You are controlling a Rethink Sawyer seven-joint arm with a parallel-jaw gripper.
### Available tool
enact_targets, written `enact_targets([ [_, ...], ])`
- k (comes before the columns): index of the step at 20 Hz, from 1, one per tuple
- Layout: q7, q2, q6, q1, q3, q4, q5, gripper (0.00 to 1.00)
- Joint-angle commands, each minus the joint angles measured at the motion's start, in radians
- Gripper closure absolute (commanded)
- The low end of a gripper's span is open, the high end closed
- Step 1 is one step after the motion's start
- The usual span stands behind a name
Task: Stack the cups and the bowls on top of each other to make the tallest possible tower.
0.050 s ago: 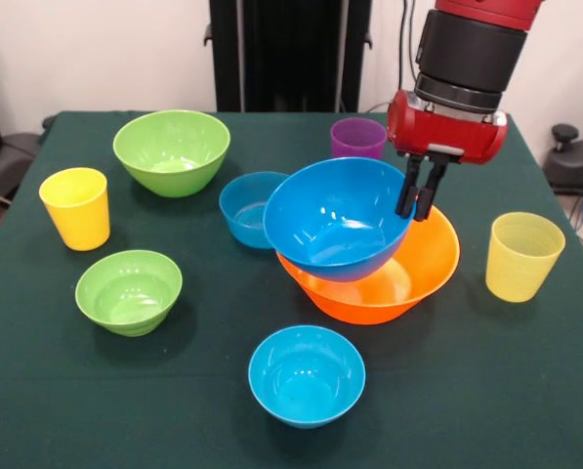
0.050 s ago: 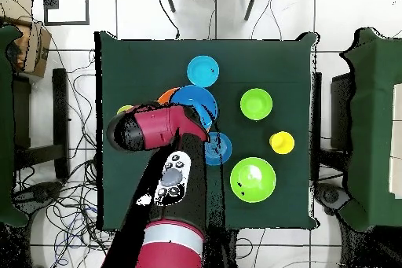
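Large blue bowl (image 1: 338, 217) is held tilted above the orange bowl (image 1: 389, 276) near the table's (image 1: 525, 391) centre, its right rim pinched between the gripper's (image 1: 416, 207) closed fingers; the arm (image 2: 161, 127) is covering most of this pair from overhead. The step in hand appears to be seating the blue bowl as the tower's second layer, and it is not yet lying level. The next move would call for lowering the rim until the bowl settles, then parting the fingers and lifting clear. Remaining pieces are waiting around it: a small blue bowl (image 1: 250, 207) just behind, another (image 1: 307, 375) in front, the medium green bowl (image 1: 171, 150), the small green bowl (image 1: 129, 291), and the yellow cup (image 1: 75, 207), ribbed pale cup (image 1: 522, 256) and purple cup (image 1: 358, 138).
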Motion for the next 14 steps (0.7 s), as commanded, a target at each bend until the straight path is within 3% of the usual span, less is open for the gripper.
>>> enact_targets([
  [1,0.140,0.014,-0.029,0.019,0.052,-0.021,0.020,1.00],
  [14,0.161,0.016,-0.035,0.044,0.026,-0.025,0.023,1.00],
])
